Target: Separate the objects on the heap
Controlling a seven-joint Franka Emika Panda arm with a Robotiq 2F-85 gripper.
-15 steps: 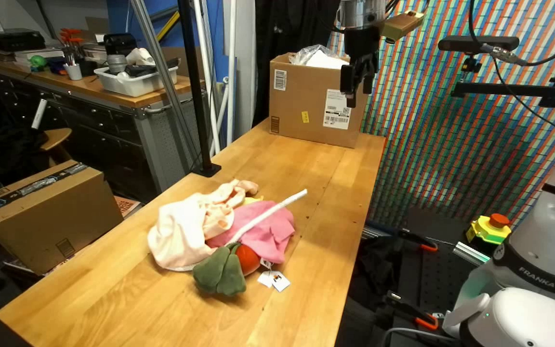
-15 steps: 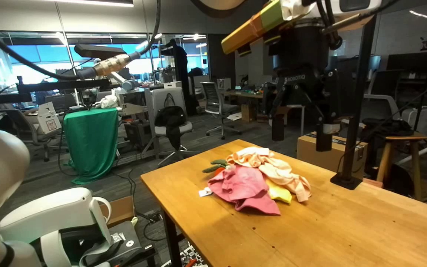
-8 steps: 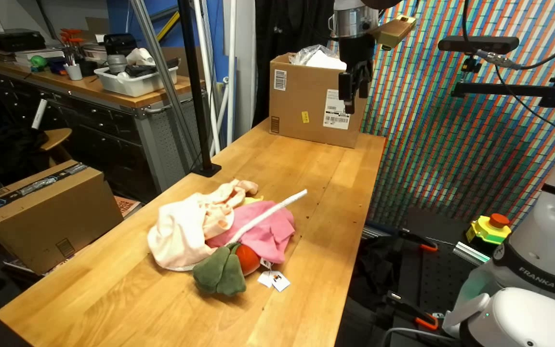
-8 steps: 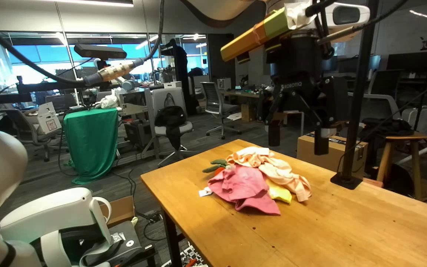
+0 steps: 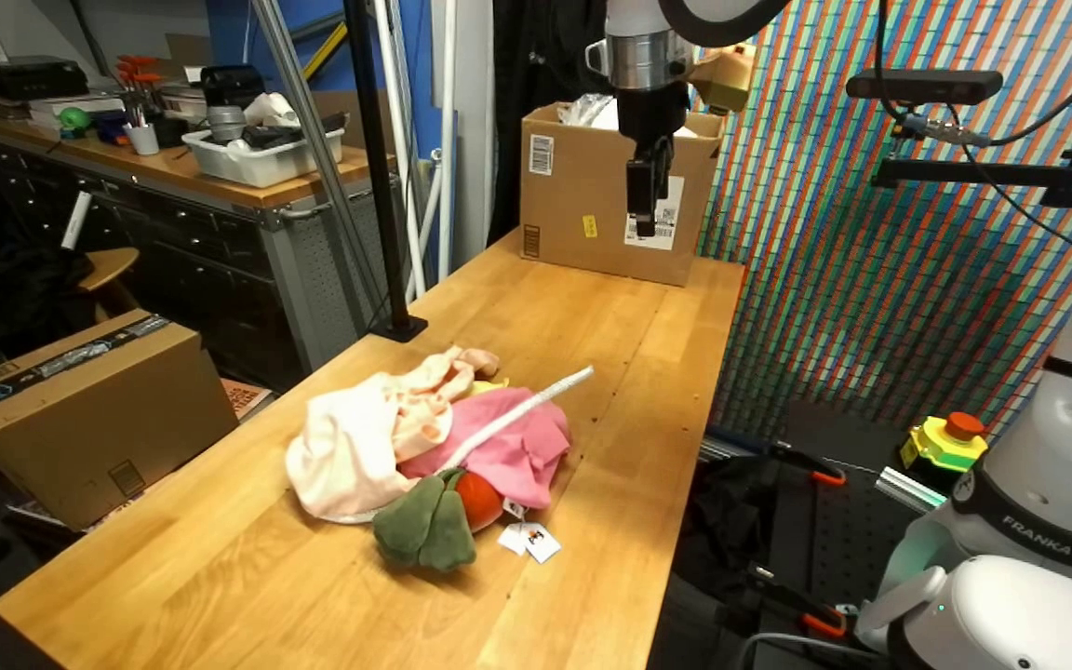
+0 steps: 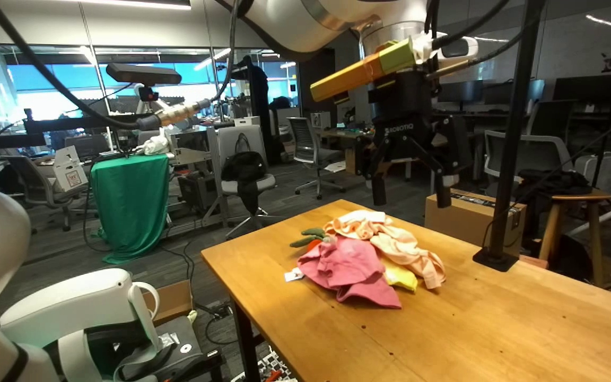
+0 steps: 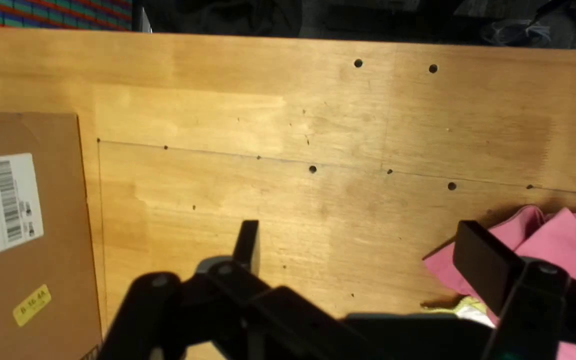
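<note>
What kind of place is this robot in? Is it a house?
Probably a robot lab or workshop, rather than a house. There's a white robot arm marked Franka Emika, a red button on a yellow box, and a drawer bench with orange-handled tools.

Heap [image 6: 361, 254] mostly matt cloth; tabletop [image 6: 496, 318] smooth wood; labelled box [image 5: 587, 191] matt cardboard.

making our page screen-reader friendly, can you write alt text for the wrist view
The robot's black fingers stand wide apart over a wooden table, holding nothing. Pink cloth lies at the right edge, partly hidden by a finger, with yellow and white material beside it. At left is a cardboard box with a white label and yellow sticker.
</note>
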